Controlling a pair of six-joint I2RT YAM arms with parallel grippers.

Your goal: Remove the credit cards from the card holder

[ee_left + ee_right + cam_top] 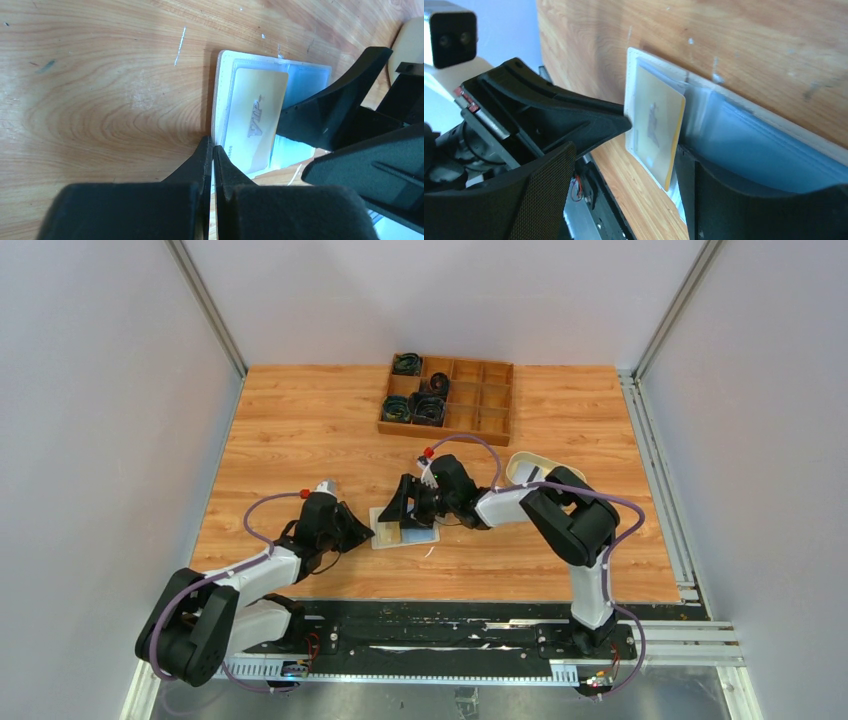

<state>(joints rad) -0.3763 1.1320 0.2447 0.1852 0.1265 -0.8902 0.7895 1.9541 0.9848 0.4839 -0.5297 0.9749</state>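
Your card holder (220, 80) lies open and flat on the worktop (300, 420), about midway between left and right and toward the near edge. Its pale inside faces up. A yellow card (255, 115) lies a little askew on the left half. A grey-blue card (759, 145) shows through the clear pocket on the right half.

Your left gripper (213, 150) is fully closed with nothing between its fingers. Its tip is down at the holder's left edge and touches it just beside the yellow card.

Your right gripper (404, 512) stands wide apart over the holder and holds nothing. One finger is down on the blue half right beside the yellow card's edge, and the other hangs off to the side above the left gripper.

At the far side sits a wooden compartment box (447, 430) with dark items in its left cells. A cream tray (525, 468) shows behind your right arm.
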